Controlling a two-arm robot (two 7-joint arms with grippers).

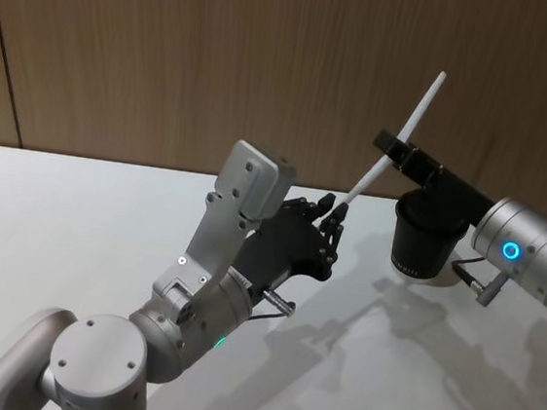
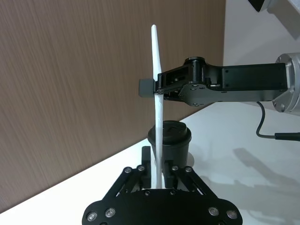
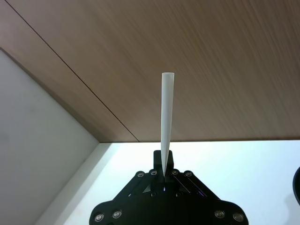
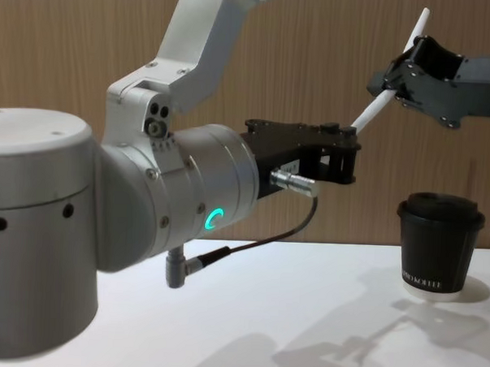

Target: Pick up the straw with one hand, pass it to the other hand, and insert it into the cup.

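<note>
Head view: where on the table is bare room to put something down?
Bare: the white table left of the left arm, up to the brown wooden wall, and the strip before the black paper cup. Crowded: above and beside that cup, where the black right hand grips the long thin white straw and the black left hand opens around its lower end.

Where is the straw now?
Head view: the straw is aloft right of centre, lower end in the opening left gripper, middle in the right gripper, above-left of the cup.
</note>
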